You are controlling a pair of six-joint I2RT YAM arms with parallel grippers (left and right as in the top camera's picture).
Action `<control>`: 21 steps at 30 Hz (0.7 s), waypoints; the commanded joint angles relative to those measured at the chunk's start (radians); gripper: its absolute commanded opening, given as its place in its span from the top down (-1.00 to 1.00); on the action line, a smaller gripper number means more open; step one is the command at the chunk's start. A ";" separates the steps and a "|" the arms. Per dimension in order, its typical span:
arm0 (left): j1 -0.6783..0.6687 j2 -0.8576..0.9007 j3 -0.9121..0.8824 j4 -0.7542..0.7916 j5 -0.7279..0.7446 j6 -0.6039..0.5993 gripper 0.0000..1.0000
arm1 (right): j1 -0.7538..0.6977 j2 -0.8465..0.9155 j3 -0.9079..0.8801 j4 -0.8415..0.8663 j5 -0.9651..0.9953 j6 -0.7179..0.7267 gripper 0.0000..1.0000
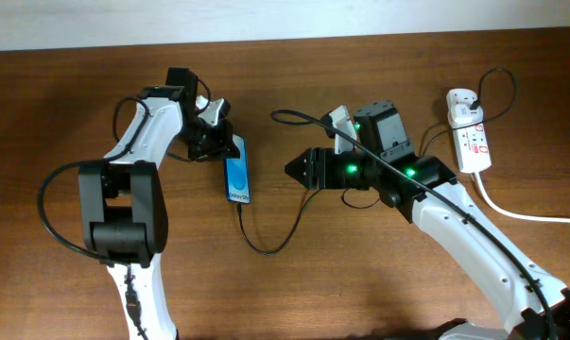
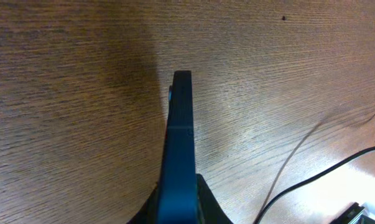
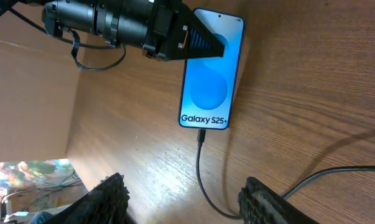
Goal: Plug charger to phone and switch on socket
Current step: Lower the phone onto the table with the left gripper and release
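**A:** Phone (image 2: 178, 149) first: it shows edge-on, right up against the left wrist camera. Where is it on the table (image 1: 379, 283)?

**B:** Left of centre, with the blue screen lit and facing up and its long side running far to near.

**A:** And the left gripper (image 3: 199, 45)?

**B:** It is clamped on the phone's far end, with one finger across the top corner of the screen. I cannot tell whether that end is lifted off the wood.

**A:** What about the charger (image 1: 266, 247)?

**B:** Its connector (image 3: 201, 135) sits in the phone's near end. The thin black cable loops near and to the right, then goes under the right arm, where I lose it.

**A:** Is the right gripper (image 3: 187, 205) holding anything?

**B:** No. Its fingers are spread wide and hold nothing. It is just right of the phone, pointing at it but apart from it.

**A:** Where is the socket (image 1: 474, 146)?

**B:** At the far right, well apart from the phone. The white plug adapter (image 1: 462, 102) is in its far end, and a thin black cable curls off it. The thick white cord (image 1: 526, 213) leaves the near end toward the right edge. I cannot make out how the switches are set.
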 commanded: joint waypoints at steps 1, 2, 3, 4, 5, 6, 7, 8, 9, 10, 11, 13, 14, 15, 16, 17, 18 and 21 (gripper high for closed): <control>-0.001 -0.011 -0.021 0.010 -0.046 0.012 0.71 | -0.005 0.005 0.013 0.002 0.009 -0.014 -0.24; -0.001 -0.011 -0.021 0.010 -0.046 0.012 0.66 | -0.005 0.005 0.013 0.002 0.009 -0.014 -0.24; -0.001 -0.011 -0.021 0.010 -0.045 0.012 0.60 | -0.005 0.005 0.013 0.002 0.009 -0.014 -0.24; -0.001 -0.011 -0.021 0.010 -0.050 0.012 0.49 | -0.005 0.005 0.013 0.002 0.009 -0.014 -0.23; -0.001 -0.011 -0.021 0.009 -0.065 0.012 0.43 | -0.005 0.005 0.013 0.002 0.009 -0.014 -0.24; -0.001 -0.011 -0.021 0.009 -0.080 0.012 0.39 | -0.005 0.005 0.013 0.002 0.009 -0.014 -0.24; -0.001 -0.011 -0.023 0.011 -0.083 0.012 0.37 | -0.005 0.005 0.013 0.002 0.009 -0.014 -0.24; -0.002 -0.011 -0.031 0.018 -0.082 0.011 0.35 | -0.005 0.005 0.013 0.002 0.009 -0.018 -0.24; -0.006 -0.011 -0.038 0.024 -0.082 0.012 0.25 | -0.005 0.005 0.013 0.002 0.009 -0.018 -0.24; -0.013 -0.010 -0.053 0.035 -0.082 0.012 0.20 | -0.005 0.005 0.013 0.002 0.009 -0.018 -0.24; -0.019 -0.008 -0.067 0.047 -0.083 0.012 0.17 | -0.005 0.005 0.013 0.000 0.009 -0.018 -0.24; -0.018 -0.008 -0.086 0.062 -0.083 0.012 0.17 | -0.005 0.005 0.013 -0.006 0.009 -0.018 -0.24; -0.018 -0.008 -0.087 0.062 -0.094 0.012 0.17 | -0.005 0.005 0.013 -0.008 0.009 -0.018 -0.24; -0.018 -0.008 -0.087 0.062 -0.111 0.012 0.17 | -0.005 0.005 0.013 -0.009 0.009 -0.026 -0.24; -0.018 -0.008 -0.087 0.061 -0.140 0.011 0.11 | -0.005 0.005 0.013 -0.010 0.009 -0.034 -0.24; -0.018 -0.008 -0.087 0.061 -0.150 0.012 0.07 | -0.005 0.005 0.013 -0.010 0.009 -0.034 -0.24; -0.018 -0.008 -0.087 0.062 -0.150 0.012 0.06 | -0.005 0.005 0.013 -0.010 0.009 -0.034 -0.24; -0.018 -0.008 -0.087 0.061 -0.213 0.012 -0.01 | -0.005 0.005 0.013 -0.011 0.009 -0.037 -0.24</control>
